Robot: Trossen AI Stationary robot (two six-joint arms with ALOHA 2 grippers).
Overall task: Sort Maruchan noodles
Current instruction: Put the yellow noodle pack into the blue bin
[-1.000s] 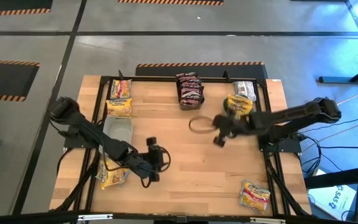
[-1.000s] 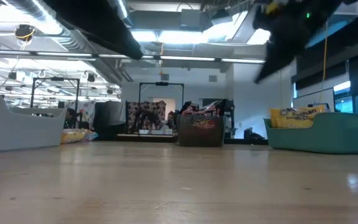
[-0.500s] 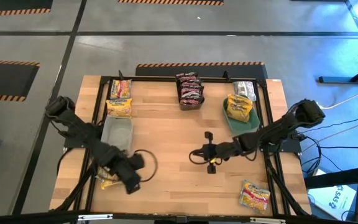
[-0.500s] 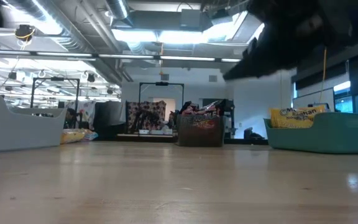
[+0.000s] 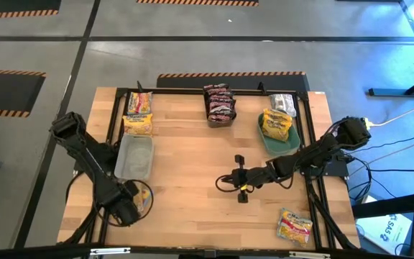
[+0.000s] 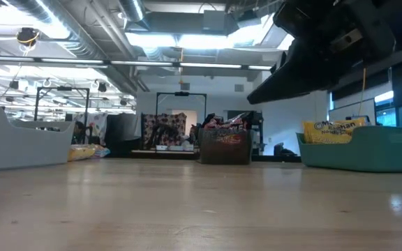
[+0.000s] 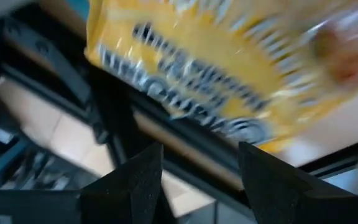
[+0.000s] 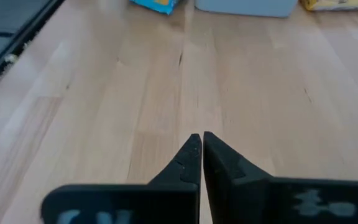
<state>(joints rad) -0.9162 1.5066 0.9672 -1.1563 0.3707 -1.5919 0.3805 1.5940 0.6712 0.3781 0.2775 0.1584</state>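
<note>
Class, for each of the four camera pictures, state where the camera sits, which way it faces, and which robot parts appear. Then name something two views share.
High view: above the table, facing straight down; both arms, left gripper, right gripper.
Low view: at table-top height, facing across; an arm overhead.
Left wrist view: on the left arm, its open gripper facing a yellow noodle packet.
Right wrist view: on the right arm, its shut gripper facing bare table.
Shared: the green dish appears in high and low views.

Counts two arms (image 5: 85,150) (image 5: 315,150), one clear bin (image 5: 135,164), one green dish (image 5: 270,142), one dark box (image 5: 219,119). Finds yellow packets (image 5: 138,124): two far left, one near left (image 5: 141,196), one near right (image 5: 295,227), at least one in the dish. Adds one silver-white packet (image 5: 282,103) far right; cannot count the stacked dark red packets (image 5: 219,103).
</note>
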